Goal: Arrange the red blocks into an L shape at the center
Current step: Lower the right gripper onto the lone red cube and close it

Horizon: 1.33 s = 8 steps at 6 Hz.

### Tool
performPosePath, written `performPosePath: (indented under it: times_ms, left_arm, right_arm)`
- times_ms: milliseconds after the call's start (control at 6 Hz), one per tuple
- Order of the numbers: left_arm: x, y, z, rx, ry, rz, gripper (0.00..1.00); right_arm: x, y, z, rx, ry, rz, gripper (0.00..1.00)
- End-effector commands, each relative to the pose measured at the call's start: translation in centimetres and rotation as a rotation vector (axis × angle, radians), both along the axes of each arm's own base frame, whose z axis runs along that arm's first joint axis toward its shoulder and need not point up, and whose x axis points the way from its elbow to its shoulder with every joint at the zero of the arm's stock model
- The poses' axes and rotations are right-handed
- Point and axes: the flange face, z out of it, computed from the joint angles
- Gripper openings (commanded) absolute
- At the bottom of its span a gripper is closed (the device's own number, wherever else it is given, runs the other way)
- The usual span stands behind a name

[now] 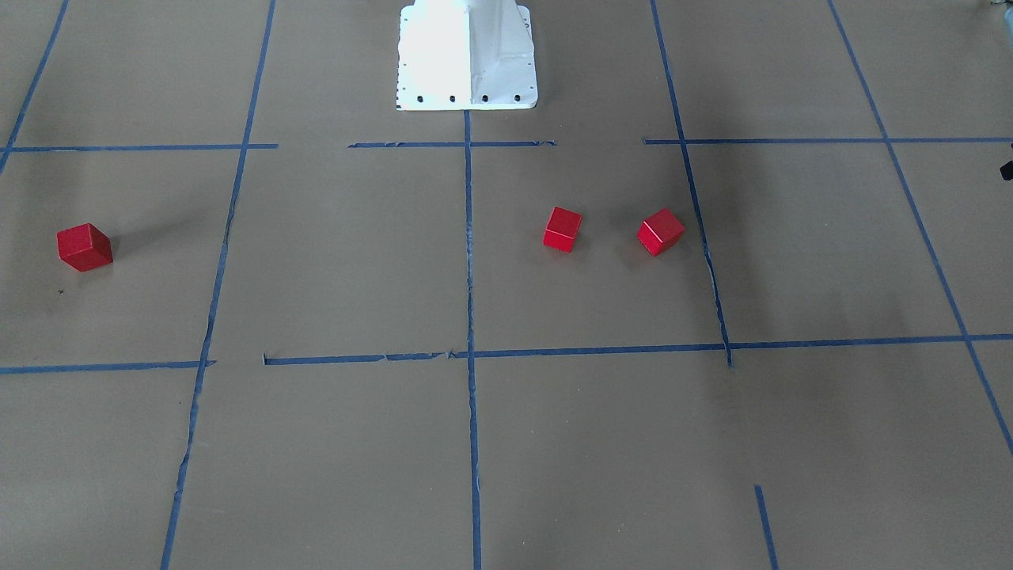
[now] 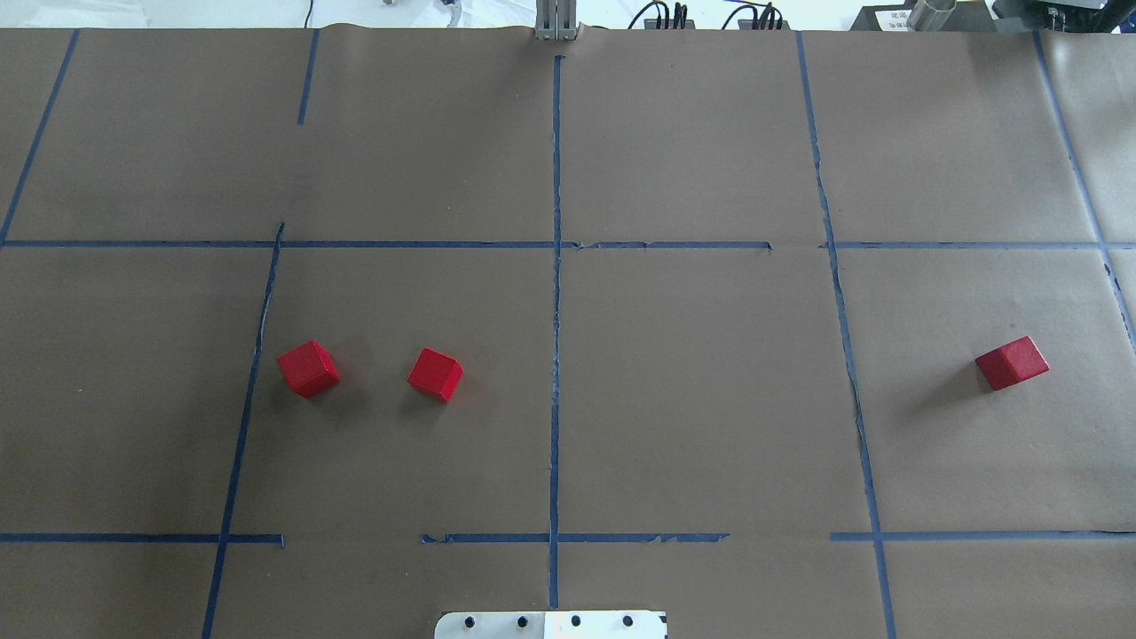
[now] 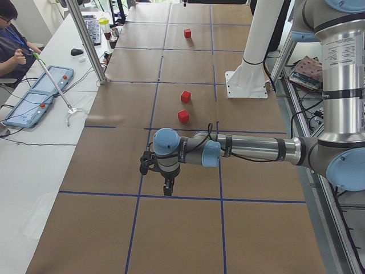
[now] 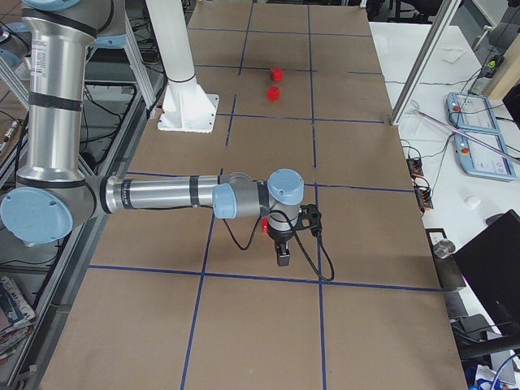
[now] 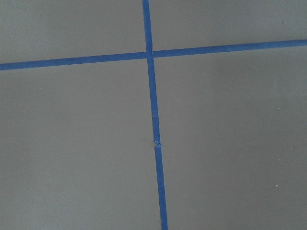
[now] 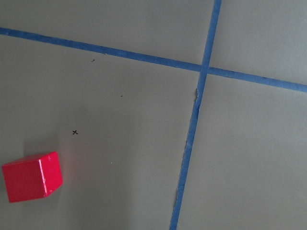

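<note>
Finding one red block [image 2: 308, 368] near another red block [image 2: 435, 374] on the bench [image 2: 710, 426], left of the centre tape line [image 2: 556, 355]; finding third red block [image 2: 1012, 363] well apart, far right. Cannot tell open or closed for left tool [image 3: 167, 188] or right tool [image 4: 282, 257]

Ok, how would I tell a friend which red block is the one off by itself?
From the white robot base, a blue tape line runs down the table's middle. The lone red block lies far to the robot's right, beyond the next tape line. The other two red blocks sit close together left of the middle.
</note>
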Motion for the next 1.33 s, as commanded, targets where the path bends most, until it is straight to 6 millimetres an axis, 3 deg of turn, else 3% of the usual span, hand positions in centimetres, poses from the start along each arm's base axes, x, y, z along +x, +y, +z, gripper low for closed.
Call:
performPosePath:
  times_ms: [0, 167, 333, 500, 833, 1000, 1167]
  left_arm:
    - [0.3, -0.1, -0.9, 0.017, 0.000, 0.006, 1.00]
    - [0.3, -0.1, -1.0, 0.019, 0.000, 0.008, 1.00]
    - [0.3, 0.0, -0.9, 0.017, 0.001, 0.008, 1.00]
    - [0.3, 0.0, -0.9, 0.017, 0.001, 0.008, 1.00]
    - [0.3, 0.0, -0.9, 0.017, 0.001, 0.008, 1.00]
    - [0.3, 0.0, -0.9, 0.017, 0.001, 0.008, 1.00]
    - [0.3, 0.0, -1.0, 0.019, 0.001, 0.008, 1.00]
  right_arm:
    - [-0.7, -0.5, -0.6, 0.015, 0.000, -0.013, 1.00]
    - [-3.5, -0.6, -3.6, 0.070, -0.006, -0.068, 1.00]
    - [-6.3, -2.3, -6.1, 0.077, -0.018, -0.073, 1.00]
    - [-11.6, -3.1, -9.4, 0.108, -0.033, -0.135, 0.99]
    - [-19.4, -1.8, -10.3, 0.128, -0.033, -0.062, 0.99]
    - [-21.1, -1.5, -9.1, 0.131, -0.037, -0.051, 0.99]
    - [-21.1, -0.5, -7.7, 0.130, -0.035, -0.065, 0.99]
